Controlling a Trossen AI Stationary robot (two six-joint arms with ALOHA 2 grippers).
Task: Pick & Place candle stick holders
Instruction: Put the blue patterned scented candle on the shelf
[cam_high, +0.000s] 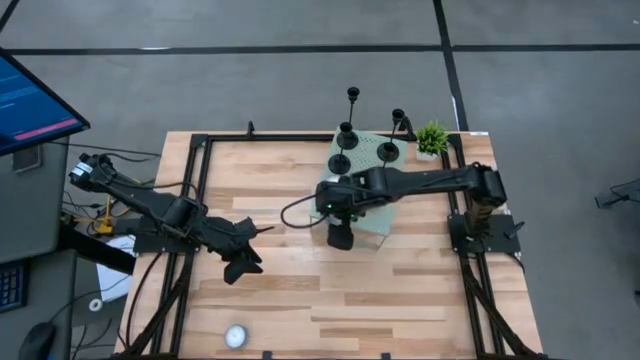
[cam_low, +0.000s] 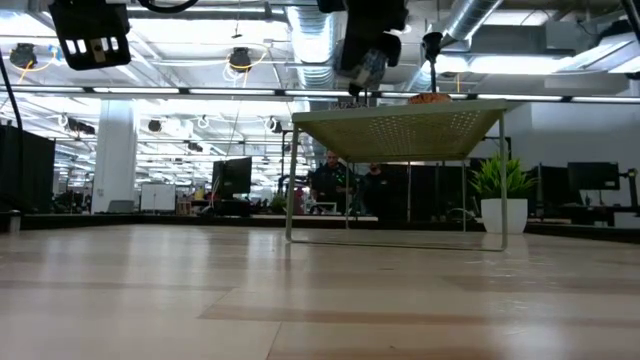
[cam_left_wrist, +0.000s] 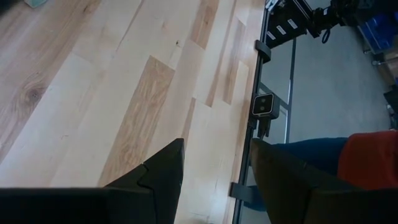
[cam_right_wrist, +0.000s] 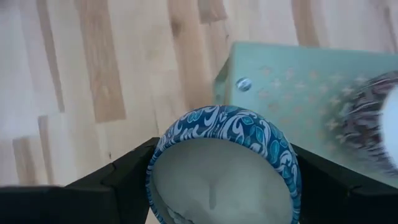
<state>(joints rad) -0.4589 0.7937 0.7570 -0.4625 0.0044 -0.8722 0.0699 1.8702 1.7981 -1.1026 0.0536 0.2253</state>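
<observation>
Black candle stick holders (cam_high: 347, 130) stand by their disc bases on a pale green perforated stand (cam_high: 372, 145) at the table's far middle. My right gripper (cam_high: 340, 236) hangs over the stand's near left corner (cam_right_wrist: 249, 68), shut on a blue patterned candle tin (cam_right_wrist: 224, 168) with white wax, not on a holder. In the low view it shows just above the stand's top (cam_low: 400, 125). My left gripper (cam_high: 242, 262) waits open over the table's left half, and its wrist view shows nothing between the fingers (cam_left_wrist: 161, 174). My right gripper pinches the candle tin's round wall (cam_right_wrist: 158, 155) between its two fingers (cam_right_wrist: 118, 180), one on each opposite side. The fingers come from above, pointing steeply down. The tin is lifted clear of table and stand, its open waxed top toward the wrist.
A small green potted plant (cam_high: 432, 138) stands at the stand's far right. A white tealight (cam_high: 236, 335) lies near the table's near edge. A blurred, dark patterned round thing (cam_right_wrist: 367, 124) sits on the stand. Black frame rails (cam_high: 200, 180) border the table.
</observation>
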